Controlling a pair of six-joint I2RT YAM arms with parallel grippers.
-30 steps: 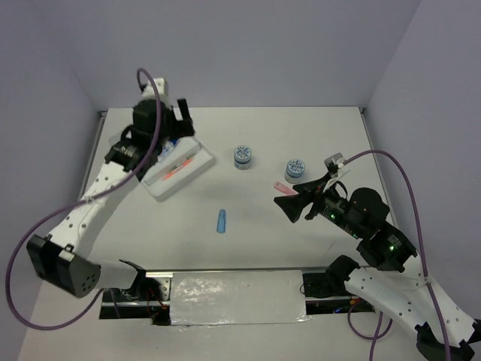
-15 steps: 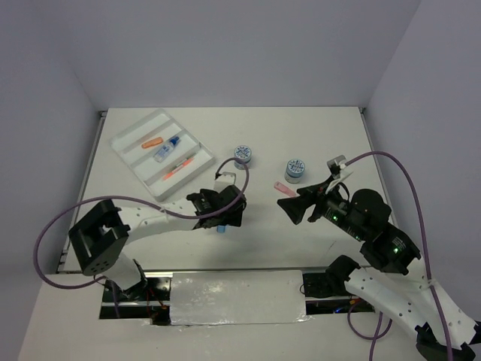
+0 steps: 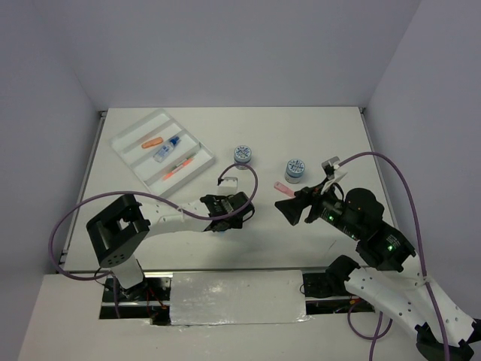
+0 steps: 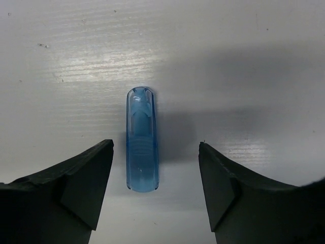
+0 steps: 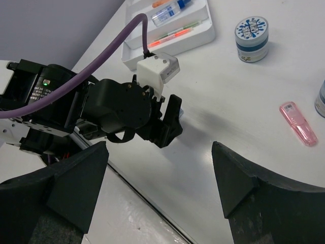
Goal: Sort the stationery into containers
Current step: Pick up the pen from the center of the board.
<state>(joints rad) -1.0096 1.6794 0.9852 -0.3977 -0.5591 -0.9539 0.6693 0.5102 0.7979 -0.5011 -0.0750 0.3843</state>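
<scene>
Left claw (image 4: 155, 146) spread, we are straddling the blue cap (image 4: 142, 142) toward the table's (image 3: 338, 128) near edge, with bottle (image 3: 168, 147), pen (image 3: 179, 165) and orange cap (image 3: 152, 142) lying in the tray (image 3: 139, 129), pink cap (image 5: 298, 123) and two pots (image 3: 242, 156) waiting.

A white three-compartment tray (image 3: 135, 126) sits far left, set at an angle. It holds an orange cap (image 3: 152, 142), a blue-capped clear bottle (image 3: 167, 150) and a thin orange pen (image 3: 179, 166), each in its own compartment. The left pot (image 3: 242, 156) and right pot (image 3: 295, 168), both blue-white, stand upright mid-table. A pink cap (image 3: 285, 189) lies just near the right pot. A translucent blue cap (image 4: 141, 146) lies flat on the table.
</scene>
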